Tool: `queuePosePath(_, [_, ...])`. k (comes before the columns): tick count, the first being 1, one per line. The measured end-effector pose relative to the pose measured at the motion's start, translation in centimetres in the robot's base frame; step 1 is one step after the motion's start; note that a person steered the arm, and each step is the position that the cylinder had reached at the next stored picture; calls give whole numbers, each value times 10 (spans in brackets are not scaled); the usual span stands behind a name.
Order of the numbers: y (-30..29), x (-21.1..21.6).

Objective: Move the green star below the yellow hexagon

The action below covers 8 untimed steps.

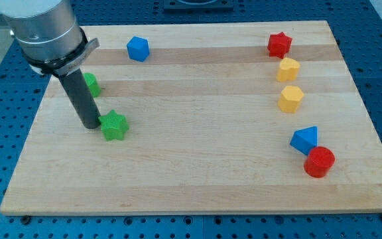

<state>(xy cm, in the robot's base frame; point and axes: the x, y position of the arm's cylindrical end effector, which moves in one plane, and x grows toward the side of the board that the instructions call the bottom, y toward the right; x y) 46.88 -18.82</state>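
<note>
The green star (115, 125) lies on the wooden board at the view's left, below the middle height. My tip (90, 126) rests on the board just left of the star, touching or almost touching its left side. Two yellow blocks sit at the view's right: a yellow hexagon (291, 99) and, just above it, a yellow heart. The star is far to the left of both.
A second green block (91, 85) is partly hidden behind the rod. A blue block (138, 48) sits at the top left. A red star (279, 44) is at the top right. A blue triangle (305, 139) and a red cylinder (319, 161) sit at the lower right.
</note>
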Motion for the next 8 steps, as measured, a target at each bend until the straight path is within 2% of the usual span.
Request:
queuePosePath(3, [10, 10])
queuePosePath(5, [85, 10])
queuePosePath(6, [72, 15])
queuePosePath(7, [72, 37])
queuePosePath(8, [73, 37])
